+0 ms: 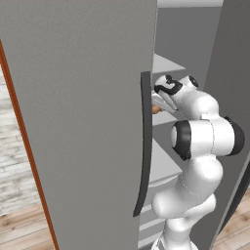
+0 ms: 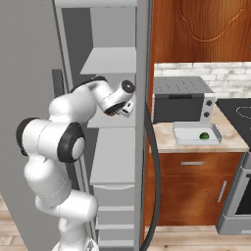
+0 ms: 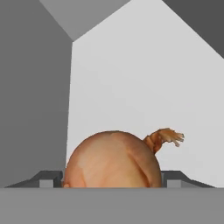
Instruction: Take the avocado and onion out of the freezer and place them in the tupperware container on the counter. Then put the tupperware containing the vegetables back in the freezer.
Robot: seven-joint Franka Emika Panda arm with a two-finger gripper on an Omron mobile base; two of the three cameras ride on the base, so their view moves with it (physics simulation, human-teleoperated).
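the onion (image 3: 113, 159) sits between the two dark fingertips (image 3: 47, 178), one on each side of it, on a pale shelf (image 3: 144, 87) inside the freezer (image 2: 112, 147); whether the tips press on it i cannot tell. the pincer (image 2: 117, 110) reaches in at mid-shelf height, past the open door (image 1: 78, 122) with its long dark handle (image 1: 144, 146). the avocado (image 2: 204, 136) lies in the tupperware container (image 2: 186, 135) on the bench (image 2: 164, 139), just in front of the toaster oven (image 2: 181, 100).
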